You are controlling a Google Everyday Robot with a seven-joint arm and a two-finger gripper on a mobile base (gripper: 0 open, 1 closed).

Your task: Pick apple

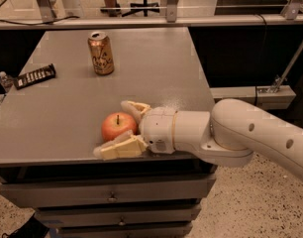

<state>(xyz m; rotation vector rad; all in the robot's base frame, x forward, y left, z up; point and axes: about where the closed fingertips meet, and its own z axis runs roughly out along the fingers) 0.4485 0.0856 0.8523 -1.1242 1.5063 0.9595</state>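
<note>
The apple (118, 126) is round and red-orange with a short dark stem, resting near the front edge of the grey table (67, 108). My gripper (114, 128) reaches in from the right at table height. Its two cream fingers are spread apart, one behind the apple (134, 107) and one in front of it (119, 148), so the apple lies between them. The fingers are open and do not visibly press on the apple.
A gold soda can (101, 53) stands upright at the back of the table. A dark candy bar (35, 76) lies near the left edge. A small bottle (5, 80) shows past the left edge. Drawers (112, 197) sit below the tabletop.
</note>
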